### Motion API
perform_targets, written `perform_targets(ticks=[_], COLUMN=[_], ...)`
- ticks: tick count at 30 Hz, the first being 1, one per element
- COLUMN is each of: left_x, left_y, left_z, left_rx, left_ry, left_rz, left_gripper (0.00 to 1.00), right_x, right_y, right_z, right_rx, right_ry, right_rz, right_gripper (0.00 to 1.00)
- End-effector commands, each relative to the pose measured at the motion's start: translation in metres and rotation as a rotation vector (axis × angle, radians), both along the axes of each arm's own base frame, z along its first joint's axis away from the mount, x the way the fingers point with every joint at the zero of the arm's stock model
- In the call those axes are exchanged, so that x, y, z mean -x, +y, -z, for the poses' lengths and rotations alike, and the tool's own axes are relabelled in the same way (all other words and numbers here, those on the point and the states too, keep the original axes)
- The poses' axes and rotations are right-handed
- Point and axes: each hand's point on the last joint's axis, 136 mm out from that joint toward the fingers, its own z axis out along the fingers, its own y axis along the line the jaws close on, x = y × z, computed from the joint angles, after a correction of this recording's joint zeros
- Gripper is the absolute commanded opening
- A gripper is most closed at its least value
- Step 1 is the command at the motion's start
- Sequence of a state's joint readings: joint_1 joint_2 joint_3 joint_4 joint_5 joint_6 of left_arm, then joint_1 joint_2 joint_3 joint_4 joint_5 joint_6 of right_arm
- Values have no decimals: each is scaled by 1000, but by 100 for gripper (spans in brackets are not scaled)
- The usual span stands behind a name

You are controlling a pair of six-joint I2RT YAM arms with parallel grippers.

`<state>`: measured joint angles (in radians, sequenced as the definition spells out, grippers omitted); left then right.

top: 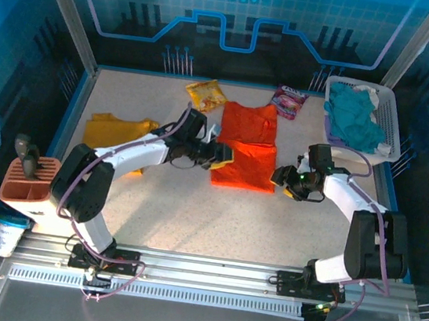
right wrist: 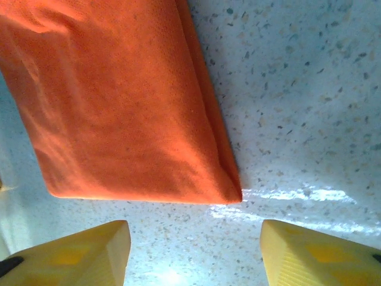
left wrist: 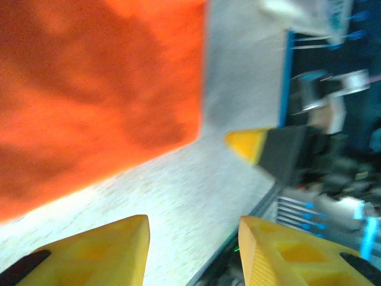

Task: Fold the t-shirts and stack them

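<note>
An orange t-shirt [top: 246, 145] is lying flat in the middle of the table [top: 192, 213], making a narrow rectangle that is running away from the arms, with a crease crossing it halfway. Its near right corner is showing doubled layers, so the sides are likely folded in already. The left tool [left wrist: 193, 238] is hovering well above the left part of the shirt's near half, fingers apart and gripping nothing. The right tool [right wrist: 195, 238] is hovering just off the near right corner, likewise spread and empty. They are probably lining up with the near half so that each can pinch a corner and carry it over for the next fold. The left wrist picture is blurred. A mustard yellow t-shirt [top: 115, 133] is lying rumpled near the table's left edge, well apart and seemingly waiting its turn. Two snack packets [top: 206, 94] are sitting beyond the orange shirt, and a white basket [top: 391, 112] holding teal cloth is standing at the far right corner.
</note>
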<state>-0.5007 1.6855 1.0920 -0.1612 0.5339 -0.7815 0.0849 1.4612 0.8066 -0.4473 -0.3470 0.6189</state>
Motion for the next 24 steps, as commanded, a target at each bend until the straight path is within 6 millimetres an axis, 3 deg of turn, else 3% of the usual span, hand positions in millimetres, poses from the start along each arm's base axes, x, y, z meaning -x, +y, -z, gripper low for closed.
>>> perform_targets(ticks=[1,5,15,24], left_x=[37,43,30,16], left_y=[31,33,25,24], left_z=[58,78,100,95], left_rx=[-187,-200,-235,-245], left_ry=[114,148,181,118], left_rz=[5,-21,-84,-136], left_gripper=[44,43,41,40], right_x=[-3,-10,-8,-10], right_y=[2,13,22,23], right_z=[8,18,36,36], right_rx=[47,68,99,112], right_ry=[8,21,51,40], right_rz=[-58,-95,-116,-117], right_gripper=[58,55,48,44])
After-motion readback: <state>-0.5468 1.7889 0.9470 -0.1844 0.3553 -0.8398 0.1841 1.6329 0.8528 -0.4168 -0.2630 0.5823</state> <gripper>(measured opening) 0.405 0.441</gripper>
